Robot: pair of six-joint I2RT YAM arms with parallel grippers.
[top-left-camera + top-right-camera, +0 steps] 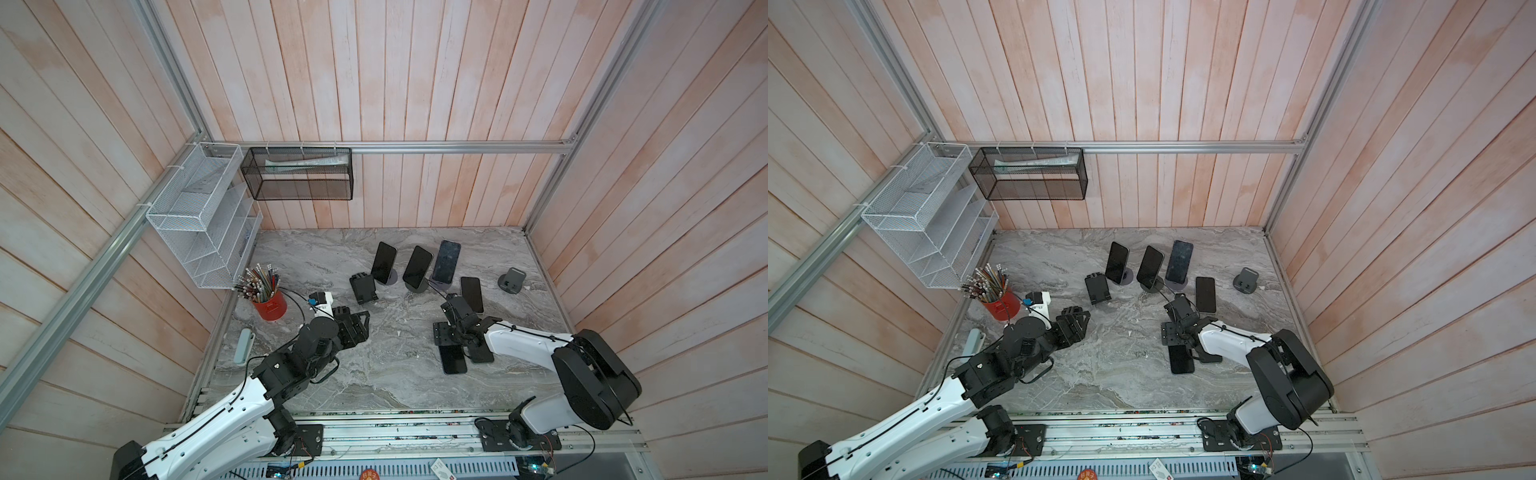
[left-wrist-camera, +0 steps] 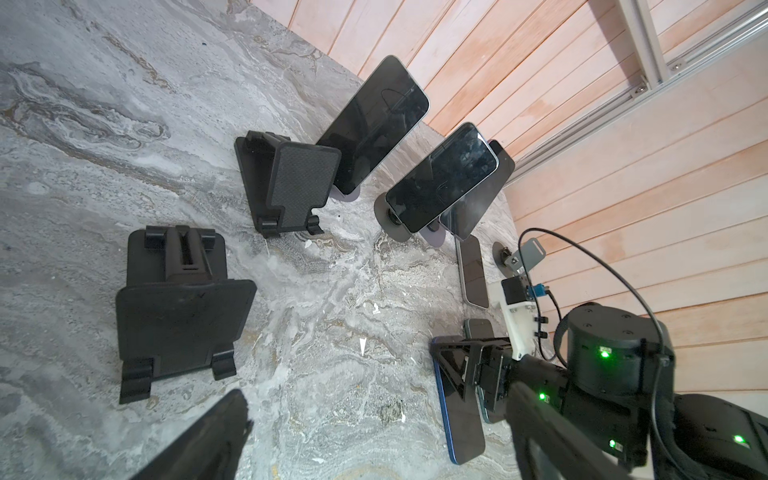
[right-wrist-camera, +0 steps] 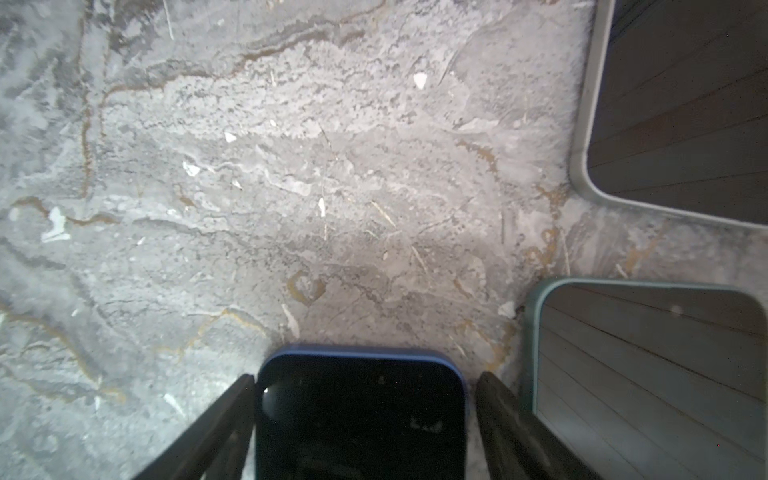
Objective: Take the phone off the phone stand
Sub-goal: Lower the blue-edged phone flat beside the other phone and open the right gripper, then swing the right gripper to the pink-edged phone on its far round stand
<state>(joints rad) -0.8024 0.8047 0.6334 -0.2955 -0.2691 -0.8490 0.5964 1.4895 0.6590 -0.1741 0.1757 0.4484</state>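
Observation:
A blue-edged phone (image 3: 359,415) lies flat on the marble table (image 1: 374,374), also seen in a top view (image 1: 454,359). My right gripper (image 3: 365,399) points down over its far end, open, a finger on each side with small gaps. Three more phones lean on stands at the back (image 1: 383,262) (image 1: 417,267) (image 1: 446,261). An empty black folding phone stand (image 1: 363,287) sits to their left, and a second one (image 2: 183,307) shows in the left wrist view. My left gripper (image 1: 361,322) hovers open with nothing in it.
Two other phones (image 1: 472,294) lie flat by the right arm (image 1: 480,353). An empty grey stand (image 1: 512,280) sits at the back right. A red cup of pencils (image 1: 270,305) and a white mesh rack (image 1: 199,216) stand at the left.

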